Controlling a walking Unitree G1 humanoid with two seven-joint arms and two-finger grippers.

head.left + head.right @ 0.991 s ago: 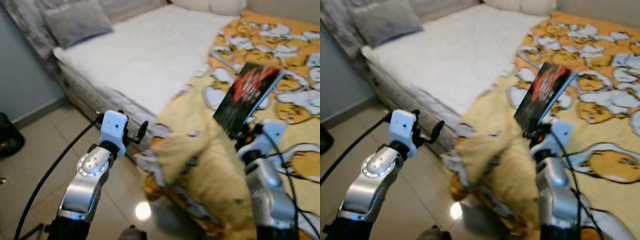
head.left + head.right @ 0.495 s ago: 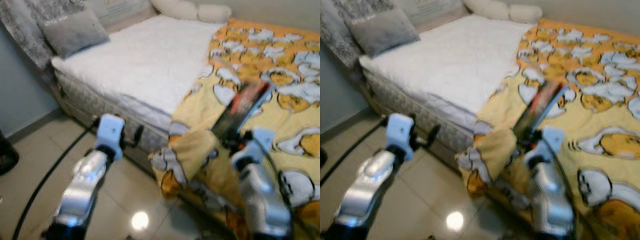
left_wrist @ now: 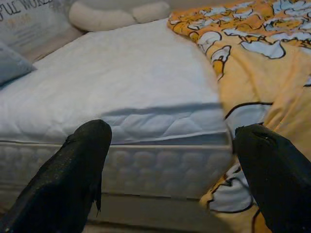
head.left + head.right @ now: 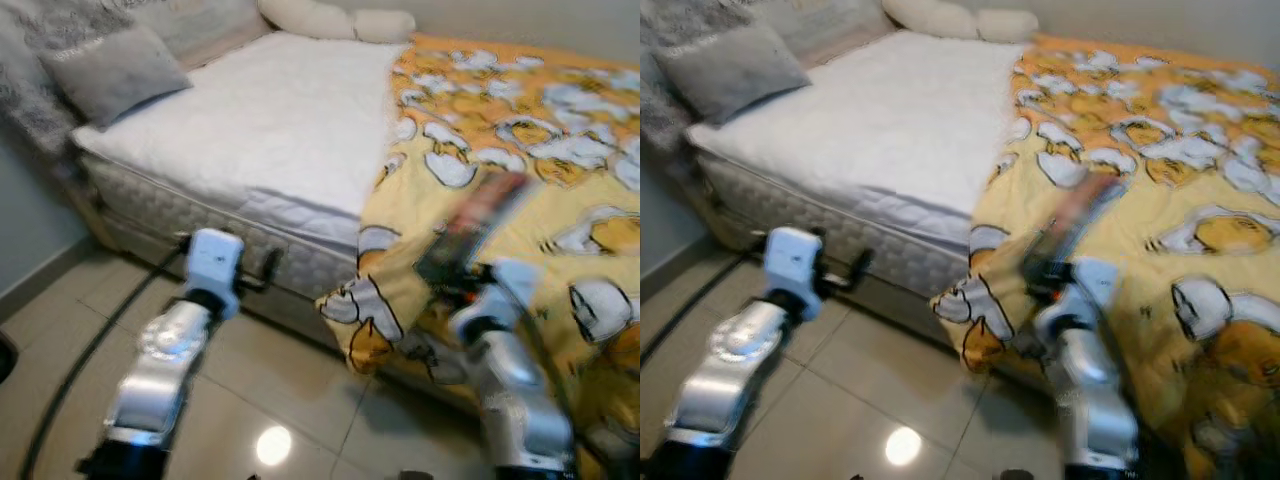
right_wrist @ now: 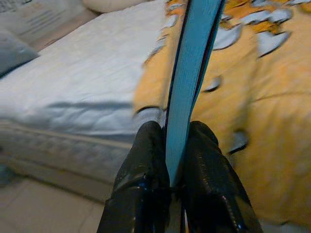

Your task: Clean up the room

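Book [image 5: 192, 73] upright, pinched between right gripper [image 5: 174, 160] fingers [image 5: 141, 174].

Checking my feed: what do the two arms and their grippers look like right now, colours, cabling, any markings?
Both arms are silver metal with rounded joint housings. The left arm ends in a white wrist block ahead of the left gripper, whose two fingers are long, black and matte. A black cable trails from that arm. The right gripper has the same black, textured fingers. No markings are legible.
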